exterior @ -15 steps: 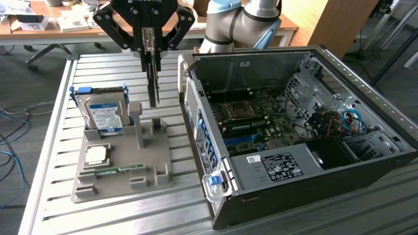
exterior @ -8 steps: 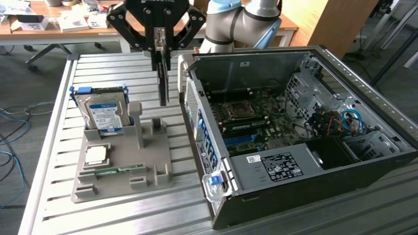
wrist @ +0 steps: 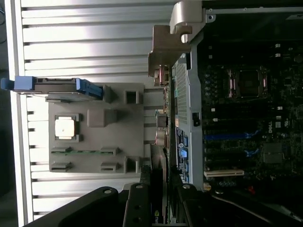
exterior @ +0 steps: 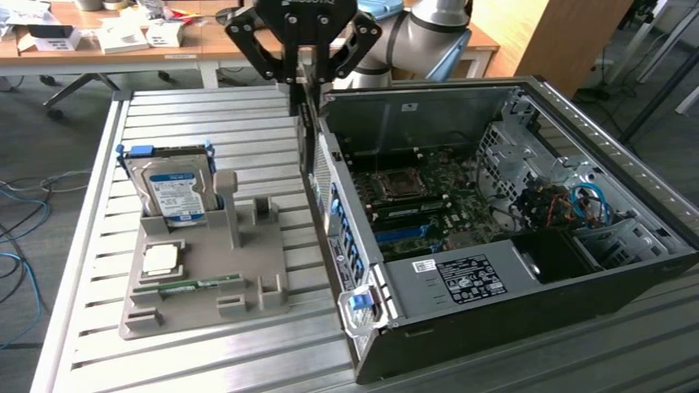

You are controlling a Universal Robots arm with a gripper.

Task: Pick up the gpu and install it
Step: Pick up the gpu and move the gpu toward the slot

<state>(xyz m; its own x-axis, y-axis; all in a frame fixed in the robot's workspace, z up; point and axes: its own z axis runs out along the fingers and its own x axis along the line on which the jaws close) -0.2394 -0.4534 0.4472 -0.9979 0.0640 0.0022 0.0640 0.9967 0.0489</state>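
My gripper (exterior: 303,75) hangs above the back left corner of the open computer case (exterior: 644,192), shut on the gpu (exterior: 298,98). The card hangs edge-down beneath the fingers, over the case's rear wall. In the wrist view the gpu (wrist: 162,142) shows edge-on between the black fingers (wrist: 137,205), and its silver bracket (wrist: 185,19) sticks out at the far end. It lies along the case's edge, beside the motherboard (wrist: 246,109).
A grey holder tray (exterior: 257,270) lies on the slatted table, at the exterior view's left of the case. It carries an upright hard drive (exterior: 175,192), a square processor (exterior: 162,259) and a green memory stick (exterior: 196,285). A desk with boxes (exterior: 120,34) stands behind.
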